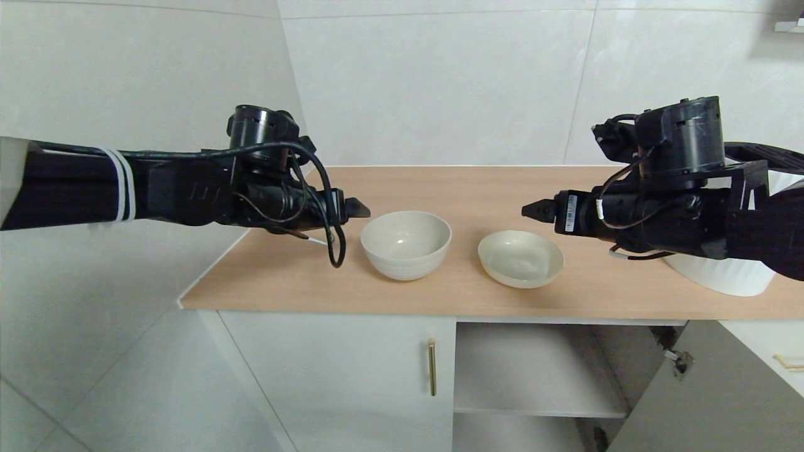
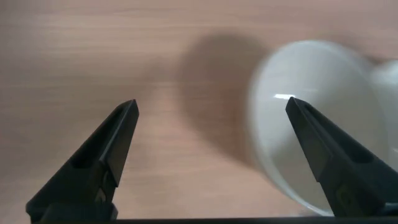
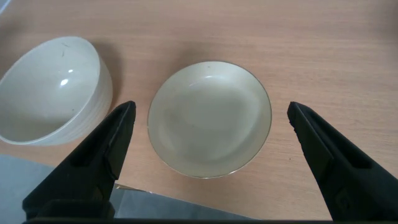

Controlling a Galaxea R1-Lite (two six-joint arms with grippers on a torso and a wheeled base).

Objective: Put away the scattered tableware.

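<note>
One wooden counter runs along a tiled wall and carries all the tableware we record. Below it stands a white cabinet: its left door is shut, and the compartment to the right of that stands open, with a bare shelf inside and its door swung outward.

At the counter's right end, partly hidden behind the right arm, sits a large white ribbed vessel; we cannot tell what kind.

Near the counter's middle stands a deep bowl, cream-coloured, upright and empty. Just to its right, close but not touching, lies a shallow dish of the same colour, also upright and empty. Both sit toward the front edge, above the cabinet.

We find the left claw spread wide and holding nothing. It hangs above the counter just left of the deep bowl, pointing toward the bowl's rim; one finger crosses the bowl in the wrist picture, and we cannot tell whether it makes contact.

We find the right claw likewise spread wide and empty. It hangs above the counter to the right of the shallow dish, pointing at it, clear of the dish.

Smallest item noted: a slim brass handle, upright on the shut door's right edge.
</note>
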